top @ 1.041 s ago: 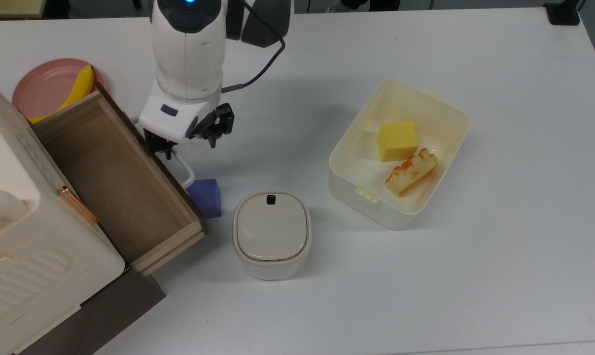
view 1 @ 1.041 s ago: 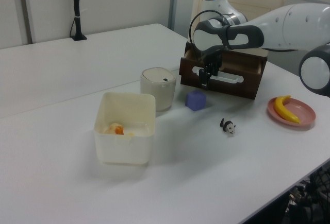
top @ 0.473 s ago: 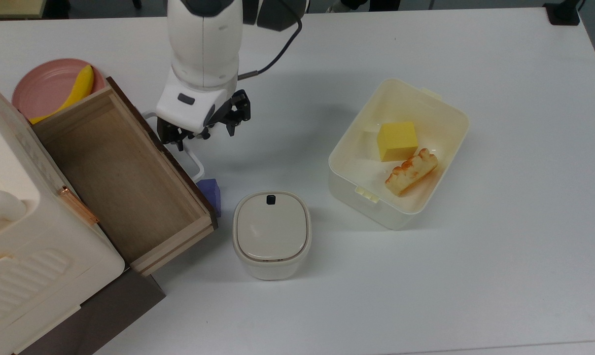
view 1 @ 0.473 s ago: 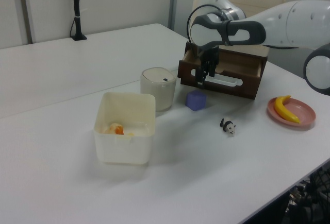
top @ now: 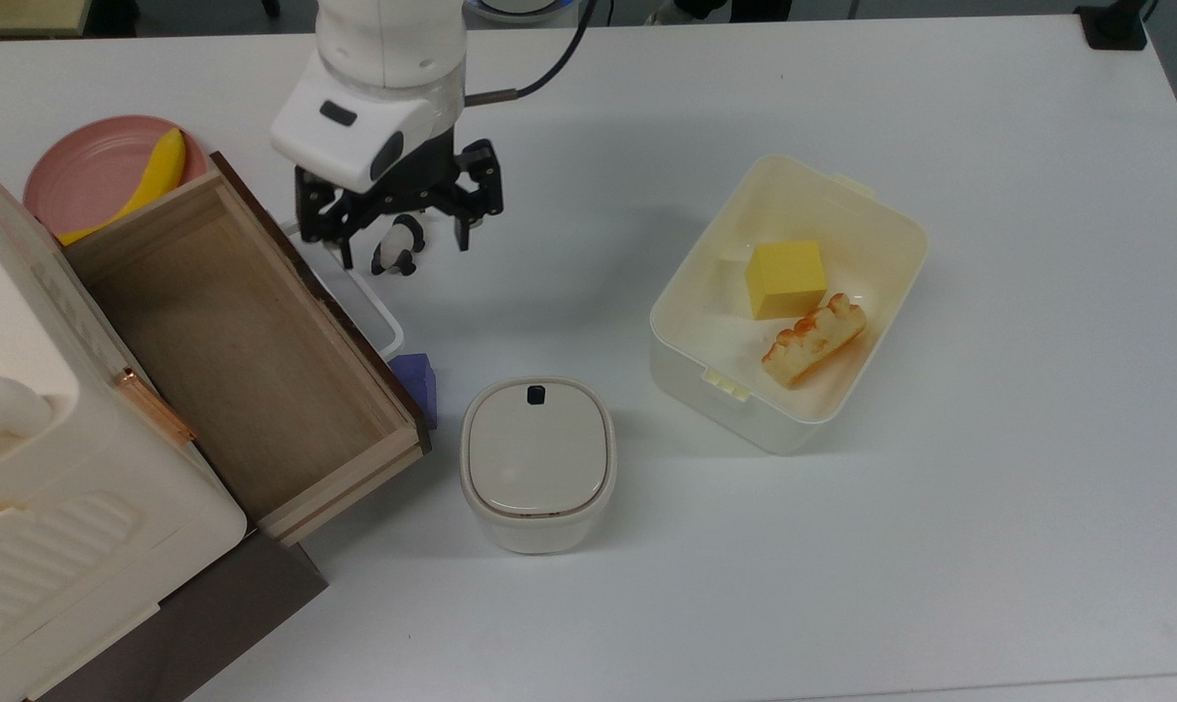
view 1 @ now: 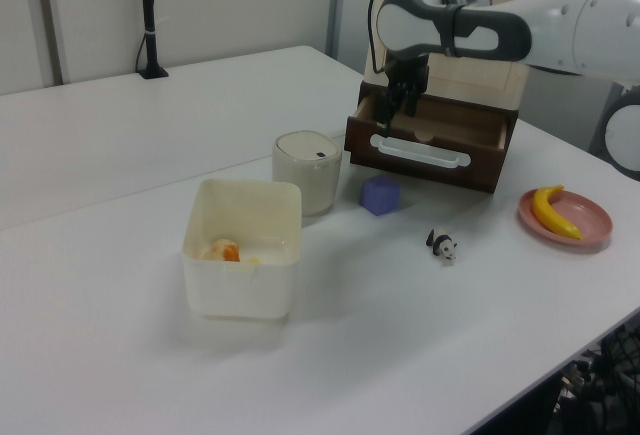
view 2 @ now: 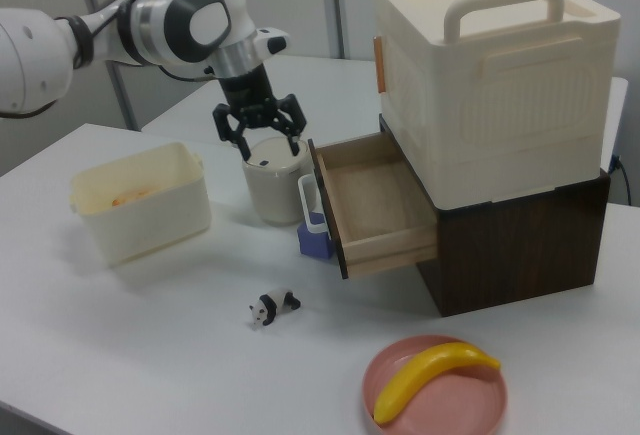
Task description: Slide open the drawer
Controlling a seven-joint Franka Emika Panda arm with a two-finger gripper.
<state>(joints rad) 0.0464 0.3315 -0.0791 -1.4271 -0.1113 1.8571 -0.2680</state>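
1. We see the drawer (top: 247, 361), a light-wood box with a dark brown front and a white loop handle (top: 359, 297), pulled out of the dark cabinet (view 2: 520, 245); its inside is bare wood.
2. Well away from the drawer, the cream plastic tub (top: 876, 219) holds a yellow block (top: 786, 279) and a ridged orange pastry (top: 812, 339).
3. Near the drawer's front stands a rounded, lidded bin (top: 537, 463).
4. The gripper (top: 398, 219) hangs above the handle, jaws spread, holding nothing.
5. The pink plate (top: 91, 166) beside the drawer carries a banana (top: 149, 177).

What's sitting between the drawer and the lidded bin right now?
In the top view, a purple block sits between the drawer and the lidded bin, tucked against the drawer's front.
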